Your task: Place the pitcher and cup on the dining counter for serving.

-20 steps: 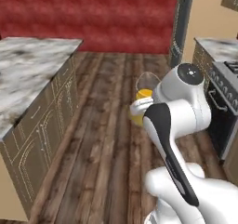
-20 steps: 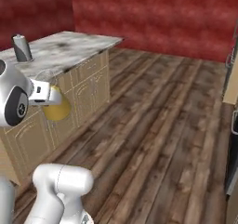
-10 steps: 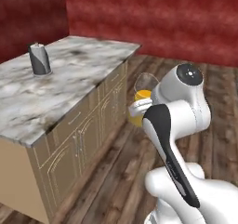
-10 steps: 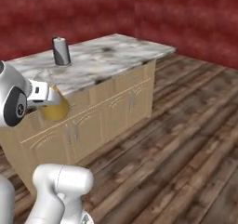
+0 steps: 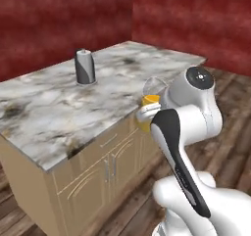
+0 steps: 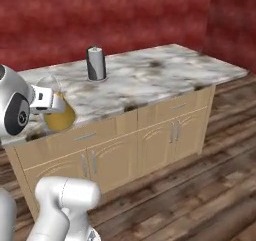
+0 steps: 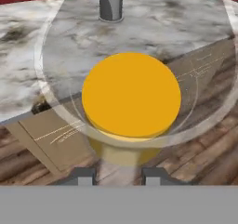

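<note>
The dining counter (image 6: 150, 80) is spread across the middle. The pitcher (image 7: 131, 95) is held in the air just off its near edge, at nine o'clock in the right base view, pinched by the gripper (image 7: 116, 174). A grey canister (image 6: 96, 63) is stood at eleven o'clock.

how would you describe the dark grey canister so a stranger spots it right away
Find the long marble-topped counter with beige cabinet doors, in front of the red wall. Near its back edge a dark grey upright cylinder with a paler cap stands alone. Unlike the clear glass pitcher of orange liquid held off the front edge, it is opaque and rests on the top.
</note>
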